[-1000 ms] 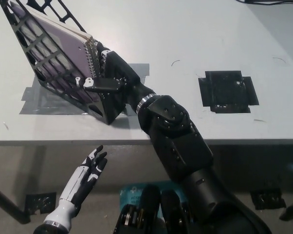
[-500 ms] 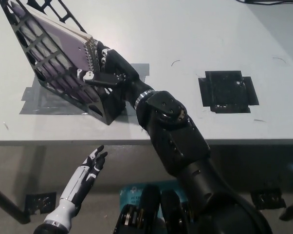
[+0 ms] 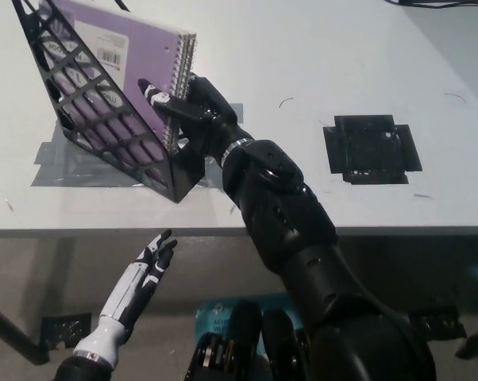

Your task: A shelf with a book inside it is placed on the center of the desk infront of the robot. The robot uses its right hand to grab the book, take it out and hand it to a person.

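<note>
Gripping the purple book [image 3: 136, 59] at its spiral edge, my right hand [image 3: 193, 107] holds it inside the shelf [image 3: 88, 135]; my left hand [image 3: 148, 266] hangs open below the shelf.

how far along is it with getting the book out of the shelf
Done: the right hand is clamped on the spiral edge of the purple book. In hand: the book is tilted up, but its lower part sits inside the black shelf on the desk. Left: pulling it clear and handing it over; no person is in view. The left hand rests open below the desk edge.
</note>
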